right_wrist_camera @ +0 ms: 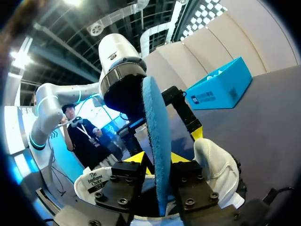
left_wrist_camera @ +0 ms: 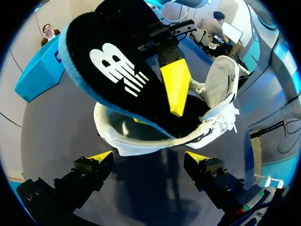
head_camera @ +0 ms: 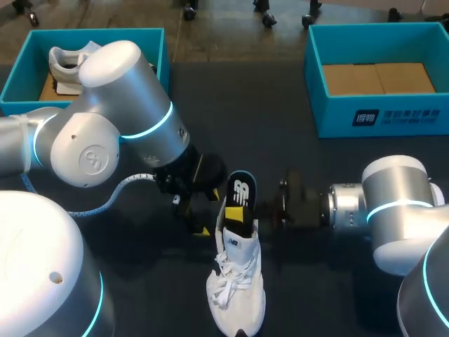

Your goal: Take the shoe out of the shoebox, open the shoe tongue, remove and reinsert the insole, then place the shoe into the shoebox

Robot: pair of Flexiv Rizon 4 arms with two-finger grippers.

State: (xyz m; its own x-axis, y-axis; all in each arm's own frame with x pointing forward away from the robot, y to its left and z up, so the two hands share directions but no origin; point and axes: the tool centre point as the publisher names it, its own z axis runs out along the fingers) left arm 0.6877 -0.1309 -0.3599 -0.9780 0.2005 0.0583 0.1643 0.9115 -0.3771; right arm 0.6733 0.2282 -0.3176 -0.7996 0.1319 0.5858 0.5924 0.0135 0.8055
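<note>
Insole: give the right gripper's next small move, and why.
Probably push the insole down, further into the shoe. The right gripper is shut on it, its front end sits inside the shoe, and its heel end stands out. The left gripper is open by the shoe's heel, so the shoe might need steadying first.

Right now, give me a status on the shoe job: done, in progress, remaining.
Done: the shoe is out and lies on the table. In hand: the right gripper is shut on the insole, which stands half out of the shoe; coming out or going back in, I cannot tell. The left gripper is open beside the heel. Left: seat the insole, then put the shoe in a box.
</note>
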